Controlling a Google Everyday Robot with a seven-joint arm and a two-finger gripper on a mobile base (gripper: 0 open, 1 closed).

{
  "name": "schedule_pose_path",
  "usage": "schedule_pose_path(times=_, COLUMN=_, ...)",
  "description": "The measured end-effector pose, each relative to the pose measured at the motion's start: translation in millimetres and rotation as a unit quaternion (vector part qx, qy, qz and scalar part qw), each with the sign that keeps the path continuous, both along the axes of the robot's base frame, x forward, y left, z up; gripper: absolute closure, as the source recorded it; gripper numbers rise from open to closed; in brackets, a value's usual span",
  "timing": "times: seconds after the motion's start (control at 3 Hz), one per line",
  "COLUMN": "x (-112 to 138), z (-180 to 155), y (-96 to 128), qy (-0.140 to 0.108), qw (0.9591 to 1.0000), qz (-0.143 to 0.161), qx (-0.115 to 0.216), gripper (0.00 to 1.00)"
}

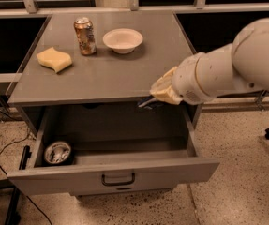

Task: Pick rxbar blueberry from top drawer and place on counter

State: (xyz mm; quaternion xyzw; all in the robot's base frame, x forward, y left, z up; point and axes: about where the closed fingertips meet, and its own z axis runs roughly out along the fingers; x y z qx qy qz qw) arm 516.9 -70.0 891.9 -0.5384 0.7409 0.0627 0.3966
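Note:
The top drawer (181,168) is pulled open, its dark handle (118,179) at the centre of the front panel. My gripper (155,98) hangs over the drawer's right back part, level with the front edge of the counter (110,76). It is shut on a thin dark-blue piece, the rxbar blueberry (146,102), which sticks out to the left, seen edge-on, clear of the drawer floor. My bulky white arm (227,69) reaches in from the right and hides only the back of the gripper.
A round dark tin (57,152) sits in the drawer's front left corner. On the counter stand a drink can (85,35), a white bowl (123,40) and a yellow sponge (54,59). Dark cables (3,158) lie on the floor at left.

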Motion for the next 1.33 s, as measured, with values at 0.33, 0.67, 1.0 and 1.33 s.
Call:
schedule_pose_path(times=0.33, x=35, z=32, y=-8, qy=-0.019, qw=0.9997, qz=-0.013, qx=-0.011, gripper=1.0)
schedule_pose_path(times=0.67, x=68, z=44, y=-7, qy=-0.025, qw=0.9995, qz=-0.017, qx=-0.01, gripper=1.0)
schedule_pose_path(times=1.0, x=109, z=25, y=14, qy=-0.025, qw=0.9994, qz=0.002, qx=0.023, gripper=1.0)
schedule_pose_path(times=1.33, x=122, z=-4, y=38, qy=-0.025, qw=0.9973, qz=0.034, qx=0.06, gripper=1.0)
